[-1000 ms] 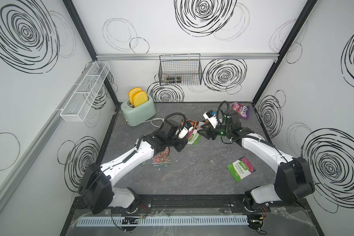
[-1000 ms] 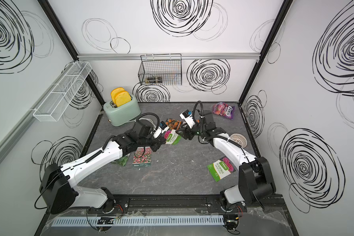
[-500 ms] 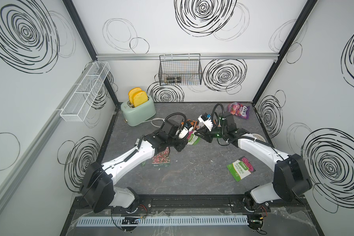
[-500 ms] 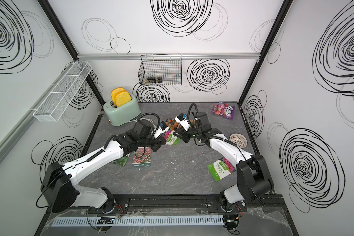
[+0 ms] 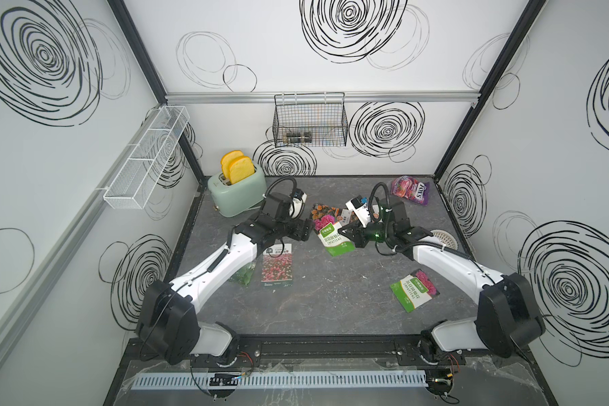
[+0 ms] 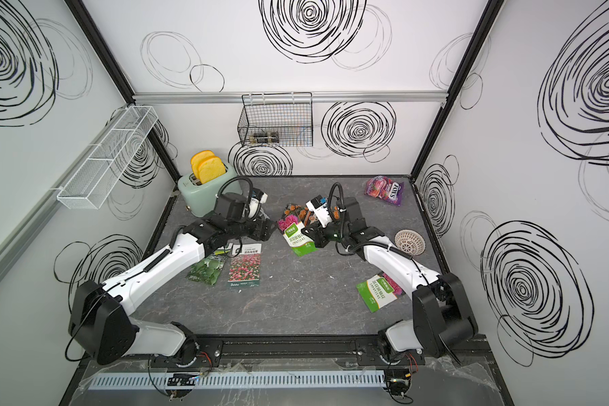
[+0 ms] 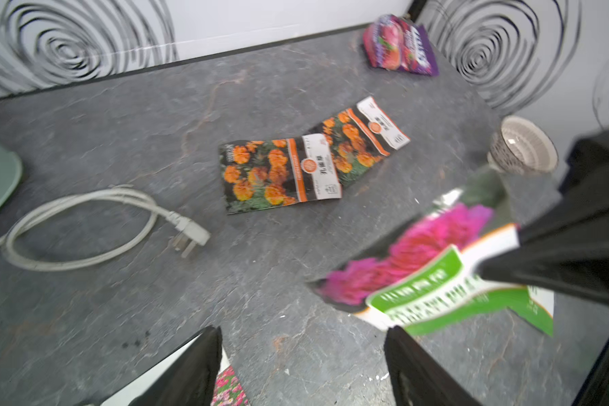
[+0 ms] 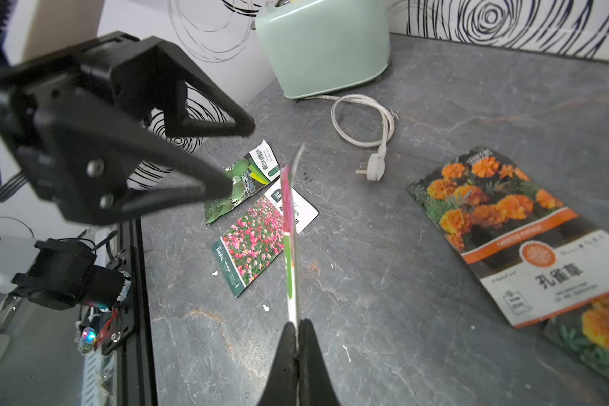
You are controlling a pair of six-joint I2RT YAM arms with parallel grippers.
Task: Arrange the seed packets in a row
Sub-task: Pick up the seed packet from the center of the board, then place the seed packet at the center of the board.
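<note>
Table: leafy packet and flower-field packet lay side by side, 7 o'clock of held packet. IMPATIENS packet was off table, long axis 11-to-5 o'clock, at 9 o'clock of right gripper, which pinched its edge. Left gripper was spread, empty, just beyond at 9 o'clock. Judged: placing falls to right arm.

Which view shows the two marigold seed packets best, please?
The left wrist view: both marigold packets sit in frame, overlapping. The right wrist view crops one; both top views show them partly behind the right arm.
</note>
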